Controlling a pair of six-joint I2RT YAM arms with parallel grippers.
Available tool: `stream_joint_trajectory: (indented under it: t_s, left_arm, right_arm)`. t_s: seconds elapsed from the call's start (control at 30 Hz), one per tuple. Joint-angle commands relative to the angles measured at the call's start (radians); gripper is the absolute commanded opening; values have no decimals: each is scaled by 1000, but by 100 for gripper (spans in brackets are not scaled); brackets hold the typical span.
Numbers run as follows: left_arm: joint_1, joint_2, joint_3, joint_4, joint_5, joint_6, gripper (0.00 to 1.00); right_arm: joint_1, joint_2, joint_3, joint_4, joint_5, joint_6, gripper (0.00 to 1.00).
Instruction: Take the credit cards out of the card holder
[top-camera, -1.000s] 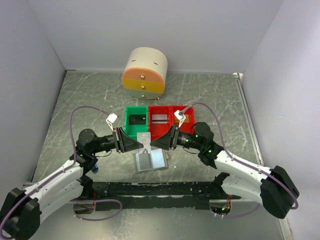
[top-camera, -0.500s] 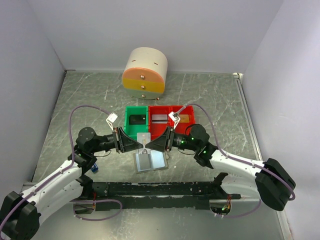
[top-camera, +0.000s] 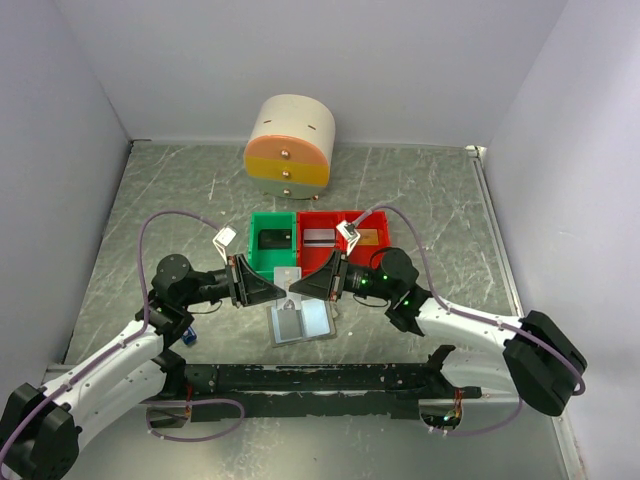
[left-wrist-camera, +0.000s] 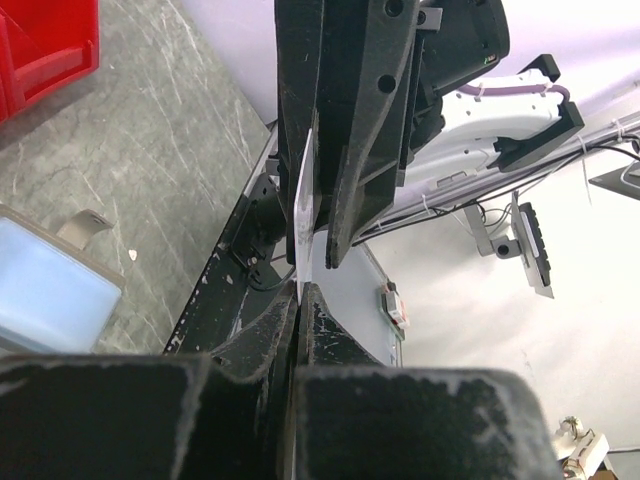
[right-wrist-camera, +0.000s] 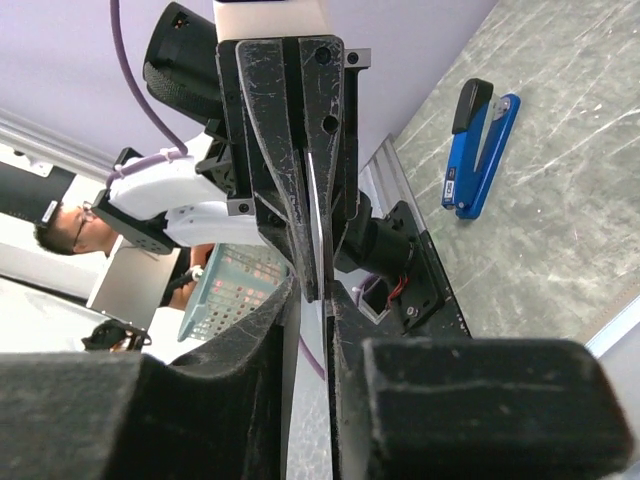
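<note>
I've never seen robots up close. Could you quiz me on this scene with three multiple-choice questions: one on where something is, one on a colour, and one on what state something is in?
1. Where is the card holder?
A) inside the green bin
B) on top of the round drawer unit
C) lying open on the table

2. What colour is the body of the stapler?
A) blue
B) yellow
C) white

3. How do the left arm's jaws stand?
A) wide open and empty
B) shut on a credit card
C) shut on the stapler

Answers:
1 C: the overhead view shows it spread open on the table.
2 A: the right wrist view shows a blue body with a black top.
3 B: the left wrist view shows the thin card pinched edge-on between them.
</note>
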Motion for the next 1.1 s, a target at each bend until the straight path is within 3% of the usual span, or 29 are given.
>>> stream_joint_trajectory:
  t_s: [0.0, 0.43, 0.53, 0.7, 0.73, 0.77, 0.8, 0.9, 1.07]
  left_arm:
    - [7, -8, 25, 29, 29, 8, 8]
    - [7, -8, 18, 53, 27, -3, 12]
    - [6, -23, 53, -54, 3, 45, 25]
    - [6, -60, 173, -404, -122, 235, 61]
    - [6, -68, 198, -469, -160, 266, 70]
    - [6, -74, 220, -533, -198, 297, 87]
    - [6, -80, 245, -593, -239, 323, 97]
    - [6, -99, 314, -767, -372, 389, 100]
    - [6, -153, 415, -941, -585, 467, 100]
  right_arm:
    - [4, 3, -6, 90, -11, 24, 14]
    - [4, 33, -21, 151, -19, 64, 0]
    - [4, -6, -2, 40, 18, 17, 0]
    - [1, -112, 15, -176, 116, -90, 0]
    - [0, -129, 15, -210, 131, -104, 0]
    - [-3, -145, 16, -244, 148, -116, 0]
    - [-5, -159, 19, -283, 168, -131, 0]
    - [-4, -222, 51, -457, 284, -193, 0]
    - [-4, -323, 73, -606, 386, -272, 0]
